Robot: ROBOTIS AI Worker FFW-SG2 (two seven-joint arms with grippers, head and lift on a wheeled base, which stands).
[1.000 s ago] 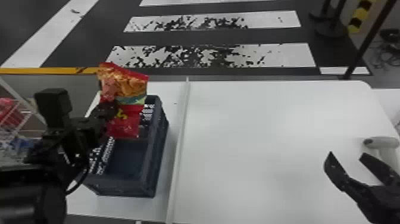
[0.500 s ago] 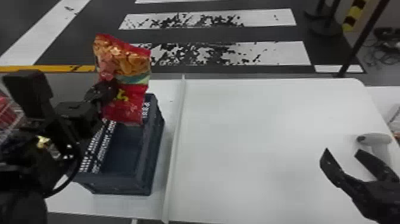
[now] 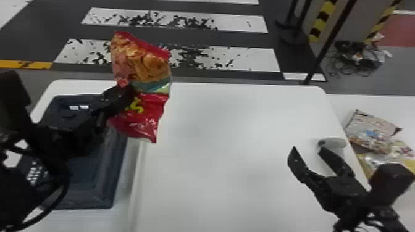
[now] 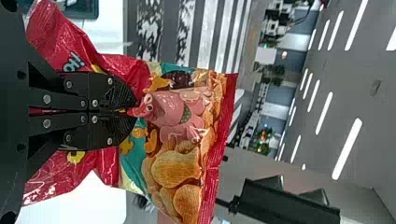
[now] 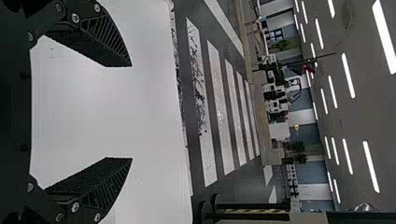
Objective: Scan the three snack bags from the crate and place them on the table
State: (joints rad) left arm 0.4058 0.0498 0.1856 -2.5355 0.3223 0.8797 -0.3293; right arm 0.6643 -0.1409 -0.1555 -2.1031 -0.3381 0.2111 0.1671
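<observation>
White table [image 3: 231,138], flat top, rounded far corners, raised pale strip [image 3: 136,191] running along its left part. Floor beyond is dark with white crossing stripes [image 3: 222,58], paint badly worn, plus a short yellow line [image 3: 27,64] at far left. Black pole [image 3: 329,44] past the table's far right corner, tangled cables [image 3: 359,58] on the floor right of it, yellow-black striped posts [image 3: 319,20] behind. Wrist views show a grey ceiling with long strip lights [image 4: 347,148].

Blue crate [image 3: 119,176] left of the strip; left arm cuts across it and hides much of the inside. White handheld scanner [image 3: 335,142] near the table's right edge, partly behind the right gripper [image 3: 308,148]. More snack packs [image 3: 372,131] lie in a pile on the white surface [image 3: 339,103] just beyond that edge, partly blocked by the right arm.

Red snack bag [image 3: 146,118] is up in the air by the crate and strip, roughly upright, a bit tilted, pinched at its middle by the left gripper [image 3: 128,89]. Right gripper has nothing in it, fingers [image 5: 109,39] wide apart.
</observation>
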